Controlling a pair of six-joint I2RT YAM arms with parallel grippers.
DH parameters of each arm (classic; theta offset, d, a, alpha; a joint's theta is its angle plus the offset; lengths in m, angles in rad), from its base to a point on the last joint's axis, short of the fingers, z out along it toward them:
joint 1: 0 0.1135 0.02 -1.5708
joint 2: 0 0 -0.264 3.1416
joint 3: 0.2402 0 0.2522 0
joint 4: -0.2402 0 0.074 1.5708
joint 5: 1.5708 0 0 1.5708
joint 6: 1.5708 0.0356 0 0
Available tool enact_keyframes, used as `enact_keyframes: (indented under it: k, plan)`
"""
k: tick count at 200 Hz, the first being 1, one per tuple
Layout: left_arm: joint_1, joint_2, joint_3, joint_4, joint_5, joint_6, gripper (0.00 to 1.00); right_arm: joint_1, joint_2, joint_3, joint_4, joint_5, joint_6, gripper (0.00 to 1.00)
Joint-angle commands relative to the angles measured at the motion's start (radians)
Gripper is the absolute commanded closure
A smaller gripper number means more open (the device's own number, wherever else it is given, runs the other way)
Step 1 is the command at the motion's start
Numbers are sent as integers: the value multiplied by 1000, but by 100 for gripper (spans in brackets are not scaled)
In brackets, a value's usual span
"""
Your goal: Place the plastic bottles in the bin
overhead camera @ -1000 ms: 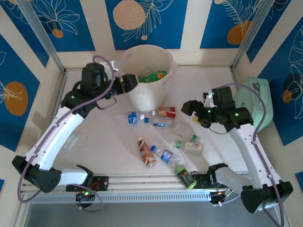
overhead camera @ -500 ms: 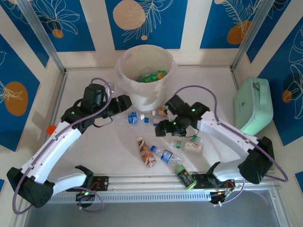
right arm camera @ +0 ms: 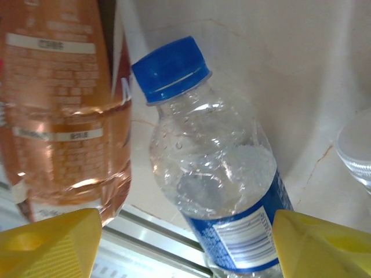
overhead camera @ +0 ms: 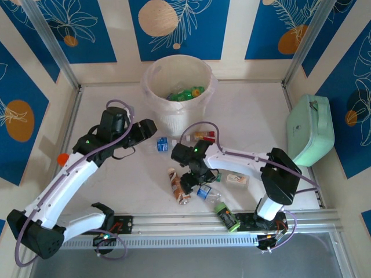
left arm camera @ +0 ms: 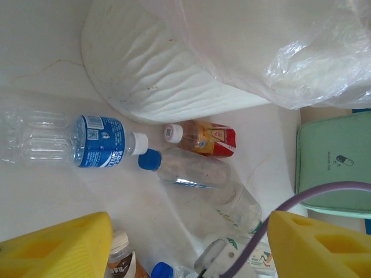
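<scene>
The cream ribbed bin [overhead camera: 174, 119] with its bag liner stands at the back centre, and green and yellow bottles show inside it. Several plastic bottles lie on the table in front of it. My left gripper [overhead camera: 148, 128] hangs open well above the table, with a clear blue-labelled bottle [left arm camera: 64, 142] in its view; beyond it lie a red-labelled bottle [left arm camera: 203, 136] and a clear blue-capped one [left arm camera: 203, 179]. My right gripper [overhead camera: 191, 184] is open and low, its yellow fingers [right arm camera: 46, 243] either side of a clear blue-capped bottle [right arm camera: 214, 168]. A brown bottle [right arm camera: 64, 116] lies beside it.
A mint-green case [overhead camera: 311, 130] sits at the right edge. A green bottle [overhead camera: 228, 217] lies against the front rail, and a flat clear bottle [overhead camera: 236, 179] is right of centre. An orange cap [overhead camera: 62, 157] lies by the left arm.
My right arm has swung from the right side across to the centre front and dropped over the blue-capped bottle. My left gripper has drawn back from the bin and come lower.
</scene>
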Motion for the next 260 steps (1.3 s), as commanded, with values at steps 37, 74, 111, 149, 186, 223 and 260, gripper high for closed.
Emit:
enact_keyframes:
  k: [37,74,111,149,186,223,260]
  plan:
    - [28,-28,-8,-8,-4,-16,29,-4,47,12,-31,37,-46,17]
    - [34,-29,-5,1,-1,-24,29,-29,69,19,-18,28,-60,19]
    - [39,-32,5,-4,-4,-24,29,-48,102,39,-23,13,-75,23]
    - [44,-35,12,-6,-4,-25,29,-52,148,50,-21,8,-94,24]
    - [50,-37,12,-12,-6,-24,29,-57,176,59,-8,18,-99,26]
    - [51,-37,9,-9,-4,-24,29,-67,191,59,7,18,-101,33]
    - [53,-44,9,-10,-8,-18,29,-75,170,46,23,32,-88,42]
